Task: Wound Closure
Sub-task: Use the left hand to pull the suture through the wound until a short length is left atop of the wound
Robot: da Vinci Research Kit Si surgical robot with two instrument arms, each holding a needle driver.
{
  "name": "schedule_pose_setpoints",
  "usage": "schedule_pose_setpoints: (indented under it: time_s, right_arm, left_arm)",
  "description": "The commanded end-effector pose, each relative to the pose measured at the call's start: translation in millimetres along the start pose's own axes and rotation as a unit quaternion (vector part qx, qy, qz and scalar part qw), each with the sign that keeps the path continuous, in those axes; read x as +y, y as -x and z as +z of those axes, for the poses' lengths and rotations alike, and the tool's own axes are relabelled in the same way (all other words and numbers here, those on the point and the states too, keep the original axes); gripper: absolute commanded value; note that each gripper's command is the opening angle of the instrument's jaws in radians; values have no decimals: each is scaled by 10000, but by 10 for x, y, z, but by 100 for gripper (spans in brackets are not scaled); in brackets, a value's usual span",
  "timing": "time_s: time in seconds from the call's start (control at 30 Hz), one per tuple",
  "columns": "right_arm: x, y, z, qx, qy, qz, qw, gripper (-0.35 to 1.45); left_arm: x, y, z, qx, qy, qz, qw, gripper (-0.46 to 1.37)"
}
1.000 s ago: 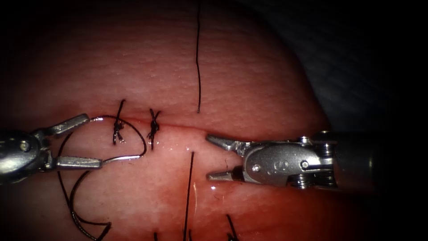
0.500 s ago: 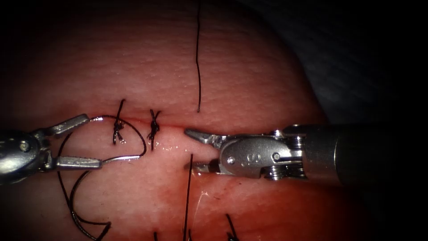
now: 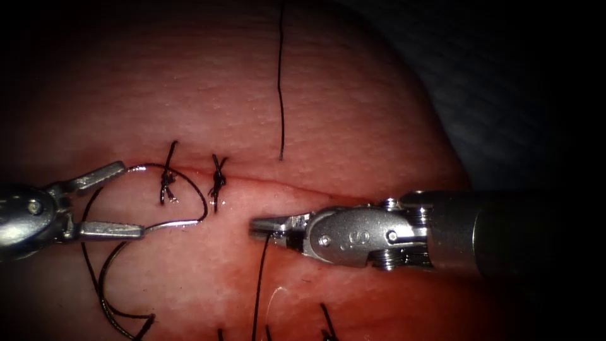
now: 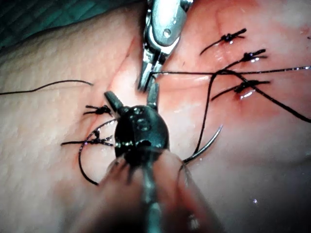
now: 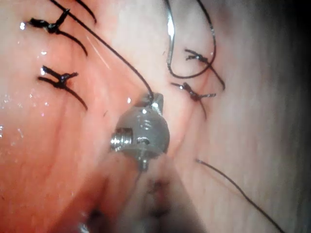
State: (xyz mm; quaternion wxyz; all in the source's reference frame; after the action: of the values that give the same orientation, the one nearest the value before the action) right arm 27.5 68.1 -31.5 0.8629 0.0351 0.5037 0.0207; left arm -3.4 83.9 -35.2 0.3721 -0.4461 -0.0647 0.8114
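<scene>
The curved needle (image 3: 183,222) lies on the tissue (image 3: 353,113) at the left end of the cut (image 3: 303,187), arching over the left stitch (image 3: 167,180). My left tool (image 3: 132,198) stands open around it, one jaw tip near each end of the arc, not clamped on it. Just below the cut my right tool (image 3: 255,227) is shut on the top end of a dark thread (image 3: 259,284) that runs down the view. The right wrist view has that thread (image 5: 121,63) entering the shut jaws (image 5: 153,99). In the left wrist view the right tool (image 4: 145,82) pinches it ahead of my open left jaws (image 4: 131,92).
A second knotted stitch (image 3: 218,180) sits right of the first. A loose thread piece (image 3: 281,95) lies above the cut. Thread loops (image 3: 104,297) trail below the left tool. More stitches (image 4: 248,85) lie on a neighbouring cut. Red fluid wets the tissue (image 3: 379,297).
The right tool moved left and slightly down along the cut, and its jaws went from wide open to shut on the thread's upper end. Left tool and needle stayed still.
</scene>
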Motion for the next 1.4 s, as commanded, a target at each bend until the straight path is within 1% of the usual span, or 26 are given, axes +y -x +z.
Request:
schedule_pose_setpoints:
  time_s: [0.03, 0.2, 0.27, 0.33, 0.37, 0.5, 0.53, 0.57, 0.6, 0.63, 0.67, 0.77, 0.83, 1.0, 1.13, 1.17, 1.23, 1.33, 1.4]
  right_arm:
    - [-1, -2, -1, 7, 11, 0, 10000, -35]
    - [-13, -16, -11, 38, -35, -2, 10000, -35]
    - [-25, -27, -18, 87, -66, -10, 9999, -35]
    - [-31, -32, -22, 76, -59, -17, 10000, -35]
    - [-39, -39, -26, 105, -66, -28, 9999, -35]
    - [-61, -56, -36, 121, -137, -44, 9998, -35]
    - [-70, -63, -40, 136, -168, -56, 9998, -35]
    - [-72, -65, -41, 143, -174, -60, 9997, -35]
    - [-84, -74, -46, 143, -228, -78, 9996, -35]
    - [-88, -78, -47, 145, -247, -83, 9996, -35]
    - [-97, -86, -51, 141, -297, -94, 9994, -35]
    - [-111, -98, -55, 158, -343, -112, 9992, -35]
    - [-130, -116, -62, 147, -459, -142, 9987, -35]
    - [-158, -139, -69, 93, -641, -197, 9977, -35]
    - [-184, -154, -72, 51, -828, -168, 9964, -35]
    - [-193, -158, -73, 24, -913, -120, 9958, -35]
    - [-211, -166, -76, 115, -1162, -35, 9932, -35]
    - [-231, -178, -79, 131, -1411, -19, 9899, -35]
    - [-236, -184, -82, 132, -1452, -10, 9893, -35]
  left_arm:
    - [0, 0, 1, 0, 9, -1, 10000, 53]
    - [0, 0, 1, 0, 9, -1, 10000, 52]
    - [0, 0, 0, 0, 9, 0, 10000, 52]
    - [0, 1, 0, 0, 9, 0, 10000, 52]
    - [0, 1, 0, 0, 9, 0, 10000, 52]
    - [0, 1, 0, 0, 9, 0, 10000, 52]
    - [0, 1, 0, 0, 9, 0, 10000, 52]
    - [0, 1, 0, 0, 9, 0, 10000, 52]
    - [0, 1, 0, 0, 10, 0, 10000, 52]
    - [0, 1, 0, 0, 10, 0, 10000, 52]
    - [0, 1, 0, 0, 9, 0, 10000, 52]
    - [0, 1, 0, 0, 9, 0, 10000, 52]
    - [0, 1, 0, 0, 9, 0, 10000, 52]
    - [0, 1, 0, 0, 9, 0, 10000, 52]
    - [0, 1, 0, 0, 9, 0, 10000, 52]
    - [0, 1, 0, 0, 10, 0, 10000, 52]
    - [0, 1, 0, -2, 10, -29, 10000, 52]
    - [0, 1, 0, -2, 10, -29, 10000, 52]
    - [0, 1, 0, -2, 9, -30, 10000, 52]
